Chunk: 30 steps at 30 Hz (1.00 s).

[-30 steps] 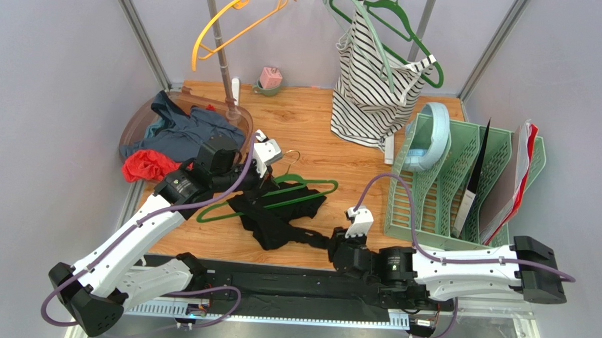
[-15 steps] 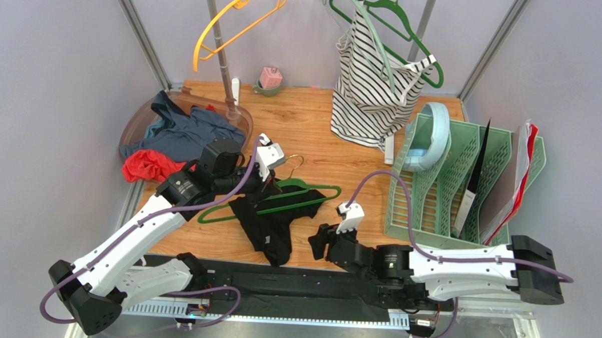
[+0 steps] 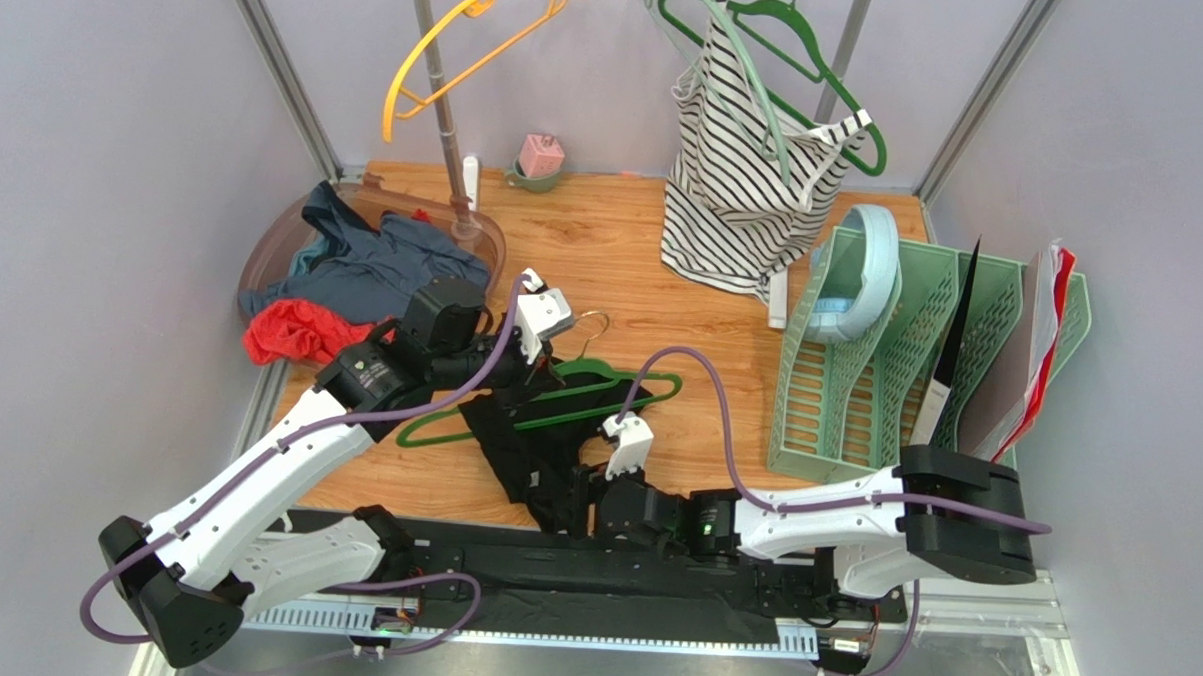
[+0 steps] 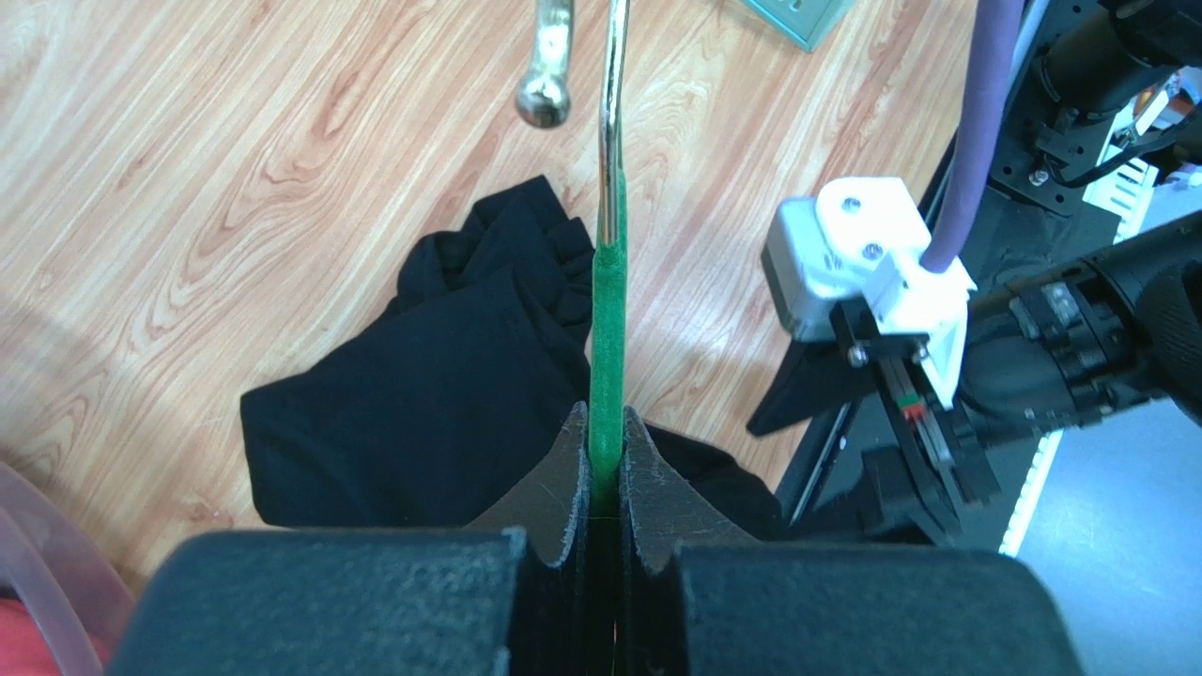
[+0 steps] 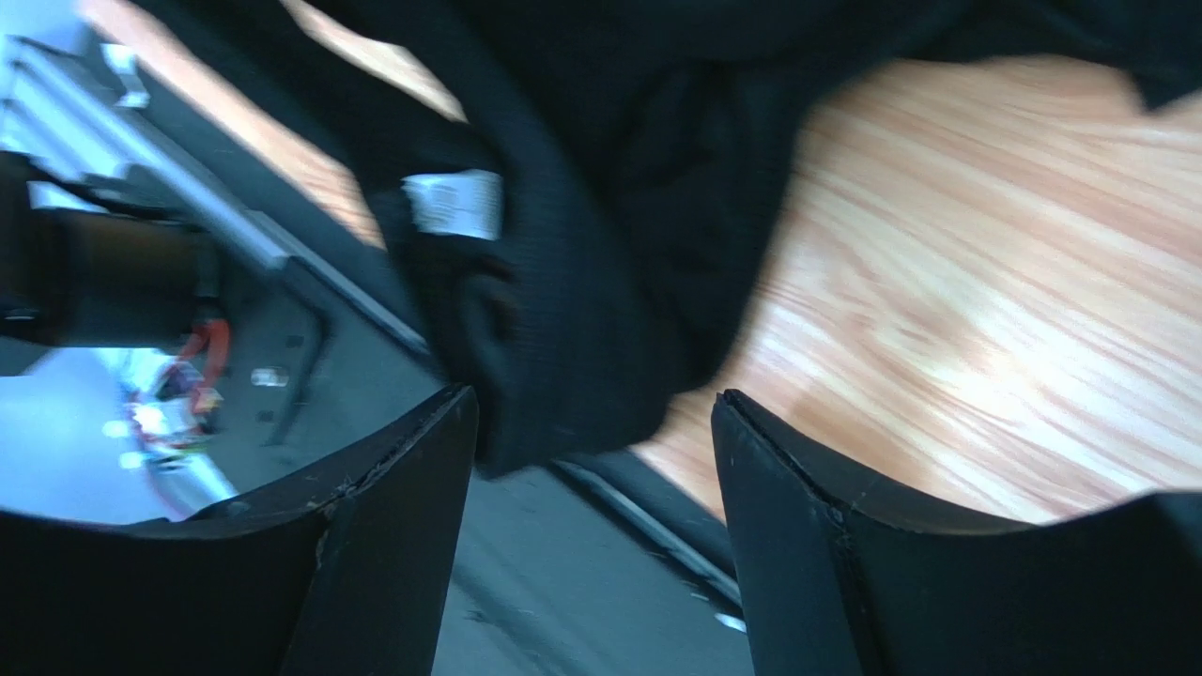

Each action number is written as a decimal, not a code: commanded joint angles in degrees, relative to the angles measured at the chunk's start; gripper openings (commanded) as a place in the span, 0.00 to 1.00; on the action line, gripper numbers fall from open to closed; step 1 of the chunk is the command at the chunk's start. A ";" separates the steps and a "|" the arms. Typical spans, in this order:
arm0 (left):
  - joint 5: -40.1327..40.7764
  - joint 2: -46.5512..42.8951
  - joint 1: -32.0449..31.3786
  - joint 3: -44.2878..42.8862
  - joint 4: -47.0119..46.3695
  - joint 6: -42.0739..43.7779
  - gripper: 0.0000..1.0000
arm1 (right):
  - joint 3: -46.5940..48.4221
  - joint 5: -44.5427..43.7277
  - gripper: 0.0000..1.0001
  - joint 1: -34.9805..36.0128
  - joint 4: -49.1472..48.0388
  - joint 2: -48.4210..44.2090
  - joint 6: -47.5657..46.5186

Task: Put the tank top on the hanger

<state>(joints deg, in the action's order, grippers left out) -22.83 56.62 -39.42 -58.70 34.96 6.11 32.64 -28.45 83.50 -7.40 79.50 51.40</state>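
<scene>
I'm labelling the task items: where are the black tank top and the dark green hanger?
tank top (image 4: 409, 409), left wrist view, middle of the bunched fabric.
hanger (image 4: 608, 324), left wrist view, green neck below its metal hook.

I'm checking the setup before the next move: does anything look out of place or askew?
Yes. The tank top lies bunched, not flat, its lower end spilling over the near edge of the table in front of the open right pincer. The left pincer is clamped on the hanger.
</scene>
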 commanded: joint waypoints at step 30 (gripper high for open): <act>1.21 -1.77 -0.31 -0.45 -1.30 0.57 0.00 | 6.12 -0.19 0.01 0.43 1.41 6.11 2.04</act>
<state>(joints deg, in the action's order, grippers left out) -21.91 56.55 -39.42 -58.70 34.98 6.20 36.71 -25.08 83.61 -8.45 87.02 53.10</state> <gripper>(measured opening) 0.031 0.105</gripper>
